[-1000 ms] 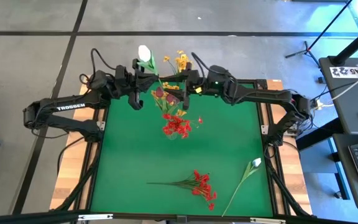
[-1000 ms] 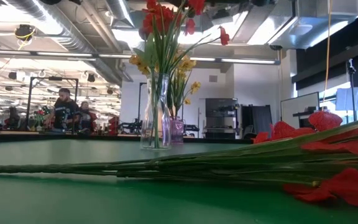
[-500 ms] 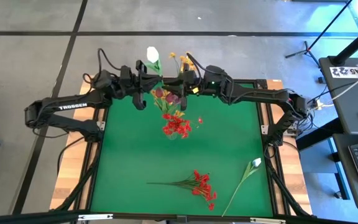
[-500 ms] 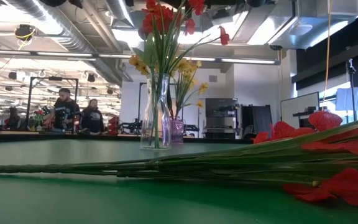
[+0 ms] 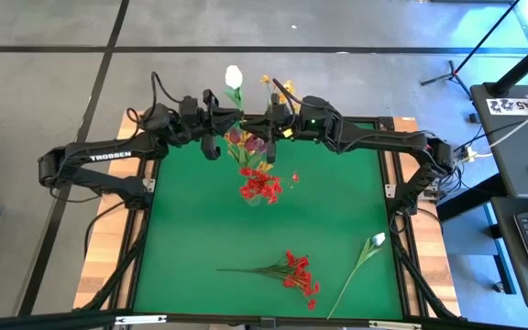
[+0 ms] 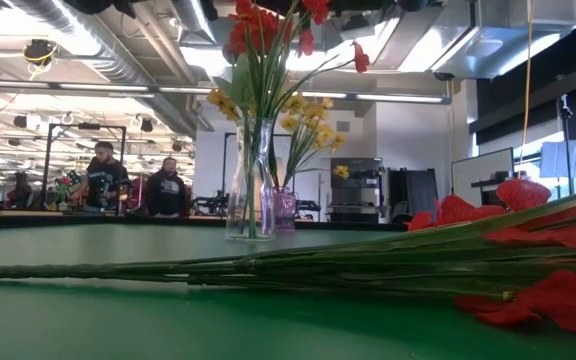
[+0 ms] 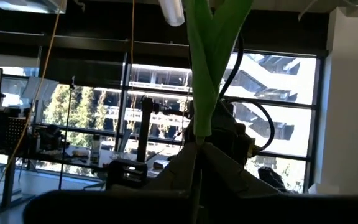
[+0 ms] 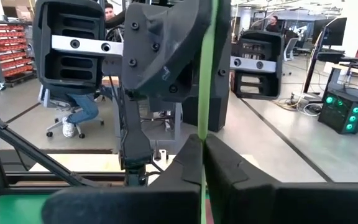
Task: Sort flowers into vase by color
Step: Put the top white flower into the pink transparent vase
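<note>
My left gripper [image 5: 225, 117] and my right gripper [image 5: 262, 119] face each other high over the table's far edge. Both are shut on the same white flower [image 5: 234, 76], whose bud [image 7: 169, 9] points up. Below them a clear vase [image 6: 251, 185] holds red sprays [image 5: 260, 187]. A small purple vase [image 6: 284, 210] holds yellow sprays [image 6: 318, 130]. Dark red-pink buds [image 5: 246, 139] show beside them. A red spray [image 5: 291, 272] and another white flower [image 5: 365, 255] lie flat on the green mat near the front edge. My left gripper pinches the white flower's stem [image 7: 199, 134] between its two fingers, just under the leaves. The fingers come level and lie across the stem. The flower stands upright, clear of the table. My right gripper pinches a thin green stem [image 8: 202, 130] between its two fingers, lying level across it. The stem stands upright and runs up right in front of my left gripper.
The two vases stand close together at the mat's far middle, right under both grippers. The lying red spray [image 6: 418, 260] stretches across the near part of the mat. People [image 6: 103, 178] sit in the room beyond the table. Wooden table edges frame the mat [image 5: 200, 229].
My left gripper has carried the white flower toward the table's right and slightly down, up to my right gripper, which has shifted slightly left to meet it. In the low view the yellow spray in the purple vase has leaned over to the right.
</note>
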{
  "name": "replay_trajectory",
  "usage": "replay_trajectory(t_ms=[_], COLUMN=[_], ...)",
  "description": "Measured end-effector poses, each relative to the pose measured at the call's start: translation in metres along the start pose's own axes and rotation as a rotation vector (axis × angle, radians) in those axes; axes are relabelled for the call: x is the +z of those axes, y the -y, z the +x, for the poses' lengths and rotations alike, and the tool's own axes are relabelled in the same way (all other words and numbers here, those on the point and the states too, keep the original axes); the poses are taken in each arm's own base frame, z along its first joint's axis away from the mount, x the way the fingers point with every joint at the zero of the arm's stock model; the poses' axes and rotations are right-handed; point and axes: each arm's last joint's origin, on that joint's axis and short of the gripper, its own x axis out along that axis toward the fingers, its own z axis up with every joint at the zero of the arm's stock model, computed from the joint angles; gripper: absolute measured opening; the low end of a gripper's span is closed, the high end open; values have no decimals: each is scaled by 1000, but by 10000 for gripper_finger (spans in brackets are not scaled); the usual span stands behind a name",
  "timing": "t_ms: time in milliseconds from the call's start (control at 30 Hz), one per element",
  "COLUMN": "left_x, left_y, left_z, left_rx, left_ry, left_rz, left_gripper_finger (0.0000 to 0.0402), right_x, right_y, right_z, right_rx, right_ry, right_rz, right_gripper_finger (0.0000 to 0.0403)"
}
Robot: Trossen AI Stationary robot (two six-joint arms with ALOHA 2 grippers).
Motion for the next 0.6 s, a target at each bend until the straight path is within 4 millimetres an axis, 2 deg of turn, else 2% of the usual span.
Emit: replay_trajectory(t_ms=[333, 433, 600], left_x=[13, 21, 38], left_y=[3, 5, 10], left_z=[-9, -16, -36], left_rx=[19, 32, 79], left_ry=[27, 22, 0], left_rz=[4, 3, 20], left_gripper_finger=[81, 95, 110], right_x=[13, 23, 51], right_y=[1, 4, 12], right_z=[-11, -22, -59], right_rx=[-41, -75, -140], right_ry=[4, 0, -19], right_rz=[-15, -39, -84], right_gripper_finger=[1, 1, 1])
